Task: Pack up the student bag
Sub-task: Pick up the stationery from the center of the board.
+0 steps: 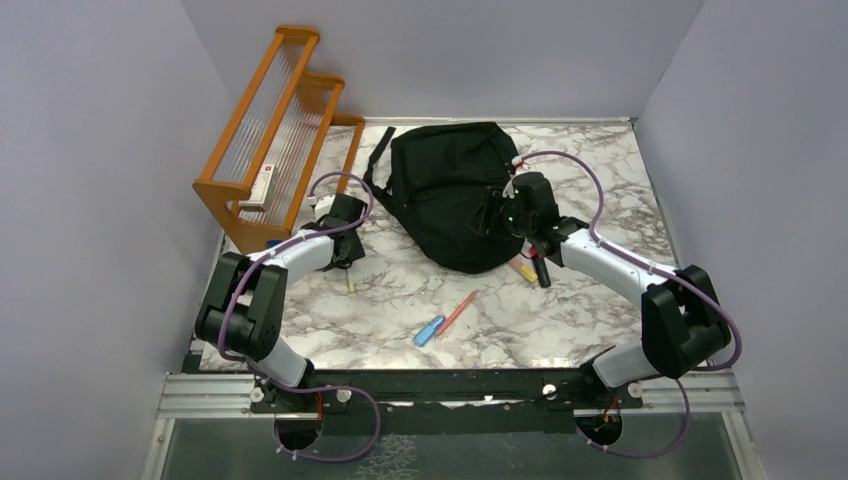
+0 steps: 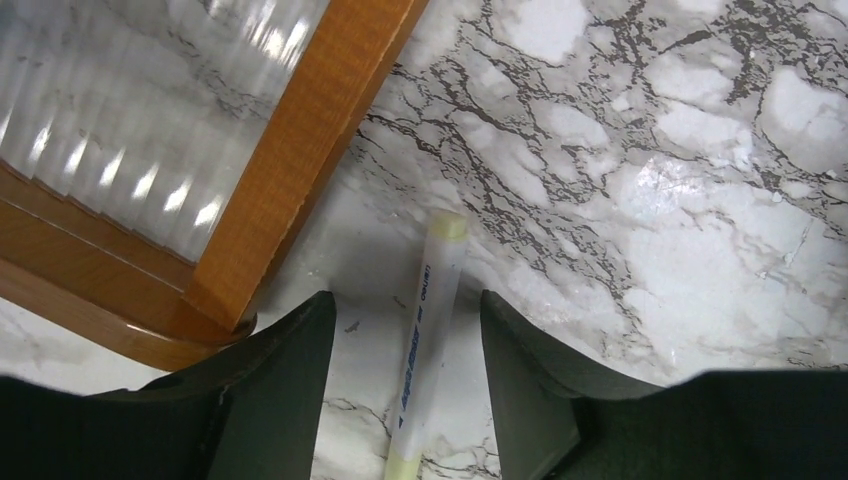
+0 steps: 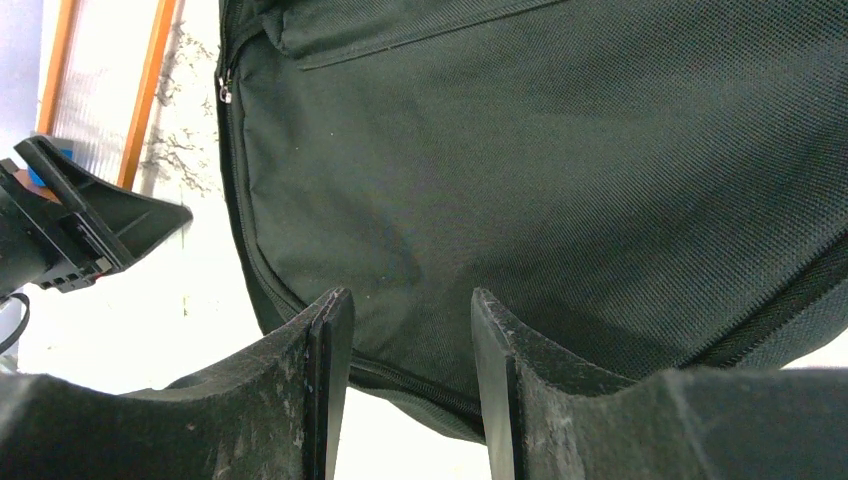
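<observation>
Student bag (image 1: 450, 195) x1: far-ctr of tabletop (image 1: 400, 300), long axis far-to-near, strap end far-left. Wooden rack (image 1: 270, 140) x1. Claws x2, jaws apart: right claw (image 3: 410, 300) over bag, left claw (image 2: 405, 300) astride white marker (image 2: 435, 300) x1; blue marker (image 1: 430, 330) x1, orange pen (image 1: 458, 312) x1.

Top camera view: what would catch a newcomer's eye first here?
The black backpack lies at the far middle of the marble table, the right gripper open at its near right edge. At far left stands an orange wooden rack; beside its foot the left gripper straddles a white marker, jaws open.
</observation>
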Action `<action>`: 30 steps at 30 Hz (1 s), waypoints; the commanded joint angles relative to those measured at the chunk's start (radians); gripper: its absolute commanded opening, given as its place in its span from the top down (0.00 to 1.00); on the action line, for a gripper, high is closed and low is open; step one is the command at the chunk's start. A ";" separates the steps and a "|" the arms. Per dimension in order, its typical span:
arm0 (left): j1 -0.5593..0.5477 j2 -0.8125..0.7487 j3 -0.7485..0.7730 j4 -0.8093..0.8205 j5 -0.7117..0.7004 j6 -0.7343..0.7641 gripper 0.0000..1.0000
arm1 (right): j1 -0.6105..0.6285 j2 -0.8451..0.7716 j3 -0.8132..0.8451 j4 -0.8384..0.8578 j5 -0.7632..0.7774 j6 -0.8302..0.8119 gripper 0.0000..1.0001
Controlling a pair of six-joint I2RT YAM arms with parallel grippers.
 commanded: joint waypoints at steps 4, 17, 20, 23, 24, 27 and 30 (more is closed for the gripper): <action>0.000 0.032 -0.021 0.051 0.052 0.017 0.59 | -0.003 -0.004 -0.011 0.009 0.015 -0.006 0.49; 0.000 0.013 0.021 0.072 0.103 0.072 1.00 | -0.003 -0.033 0.000 0.021 0.010 -0.033 0.49; 0.000 -0.035 0.049 0.086 0.141 0.080 1.00 | -0.003 -0.054 0.008 0.047 -0.060 -0.079 0.49; 0.000 -0.103 0.070 0.148 0.226 0.103 1.00 | -0.003 -0.079 0.005 0.103 -0.153 -0.117 0.49; 0.000 -0.129 0.075 0.178 0.265 0.109 1.00 | -0.003 -0.089 0.006 0.118 -0.195 -0.122 0.48; -0.001 -0.182 0.090 0.269 0.383 0.108 1.00 | -0.003 -0.108 0.000 0.194 -0.293 -0.096 0.48; -0.002 -0.198 0.118 0.337 0.509 0.084 1.00 | -0.003 -0.091 -0.005 0.275 -0.364 -0.040 0.48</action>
